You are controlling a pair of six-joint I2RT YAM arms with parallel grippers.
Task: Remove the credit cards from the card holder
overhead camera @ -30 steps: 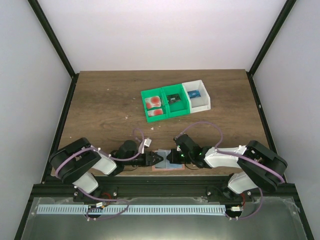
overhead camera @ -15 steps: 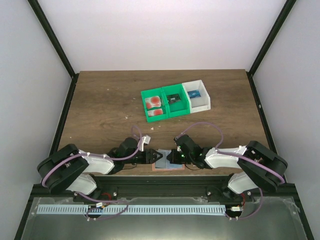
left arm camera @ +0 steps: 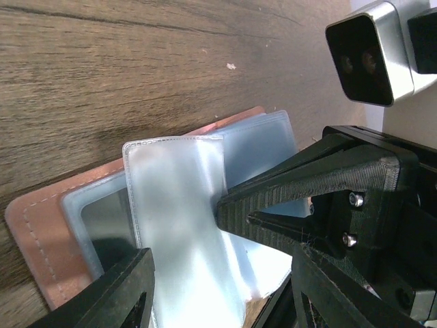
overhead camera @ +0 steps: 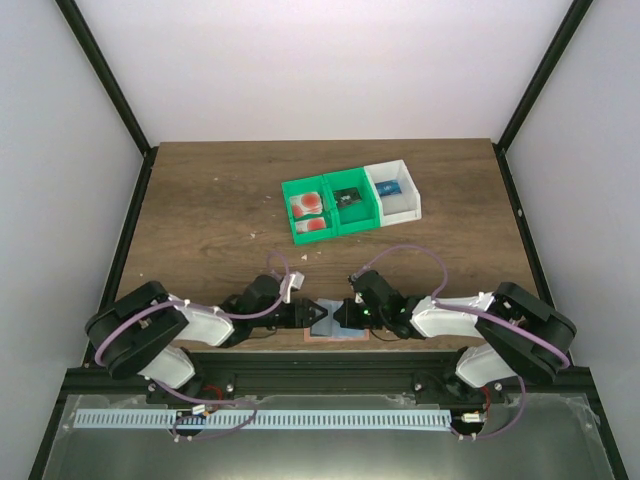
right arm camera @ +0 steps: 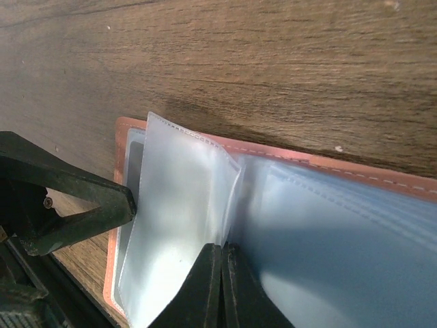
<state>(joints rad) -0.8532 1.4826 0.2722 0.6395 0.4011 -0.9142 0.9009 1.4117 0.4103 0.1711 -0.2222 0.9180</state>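
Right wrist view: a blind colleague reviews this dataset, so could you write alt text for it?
The right gripper has its jaws shut on a clear sleeve of the open salmon-pink card holder, holding it raised off the blue-grey pockets. A black finger of the left gripper sits at the sleeve's free edge; wooden table behind.
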